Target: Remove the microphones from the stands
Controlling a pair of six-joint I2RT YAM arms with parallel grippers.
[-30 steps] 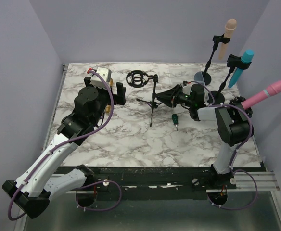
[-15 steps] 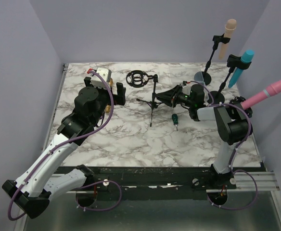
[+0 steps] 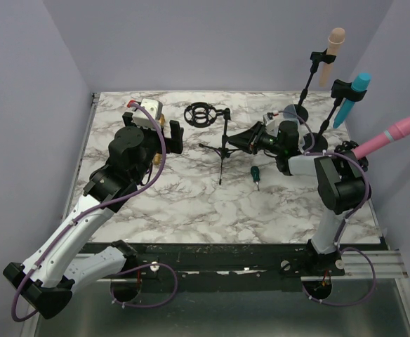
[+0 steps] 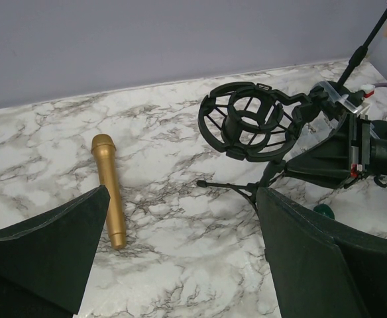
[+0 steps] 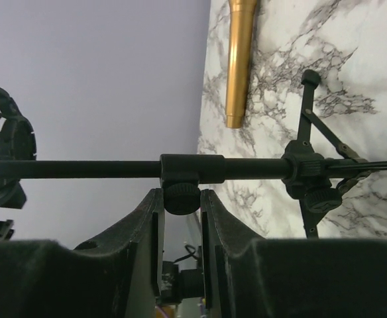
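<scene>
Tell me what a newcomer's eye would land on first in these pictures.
The gold microphone lies flat on the marble table, apart from the empty shock mount on the tripod stand. The right pincer clamps that stand's pole at its knob. On the right side, a pink microphone, a teal microphone and a beige microphone stick up on their own stands.

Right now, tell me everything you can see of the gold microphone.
The microphone is a slim gold stick, metallic-looking, with a rounded head. It lies flat on the marble table, head toward the back wall, clear of the stand, whose cradle is empty. Nothing touches it but the table.
</scene>
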